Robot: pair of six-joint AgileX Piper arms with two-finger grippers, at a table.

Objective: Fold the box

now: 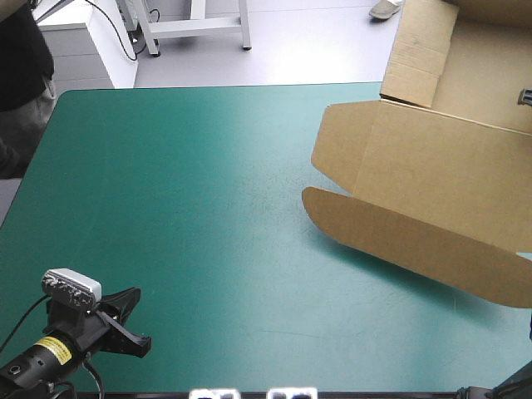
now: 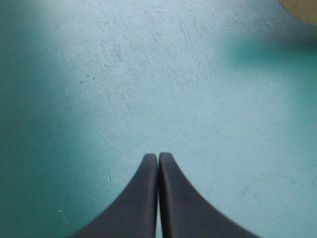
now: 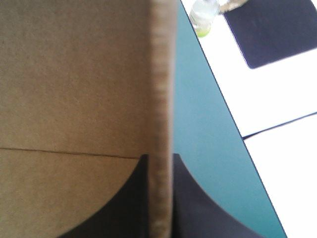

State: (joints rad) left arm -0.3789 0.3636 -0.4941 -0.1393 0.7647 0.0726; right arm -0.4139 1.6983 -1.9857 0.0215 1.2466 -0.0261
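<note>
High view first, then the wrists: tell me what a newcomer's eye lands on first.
The brown box, a big unfolded sheet with flaps, dominates the table's right side and casts a shadow on the teal-green cover under its rounded flap. In the right wrist view, the right gripper is shut on the box's edge. The left gripper sits shut over the cover near the table's near left corner.
</note>
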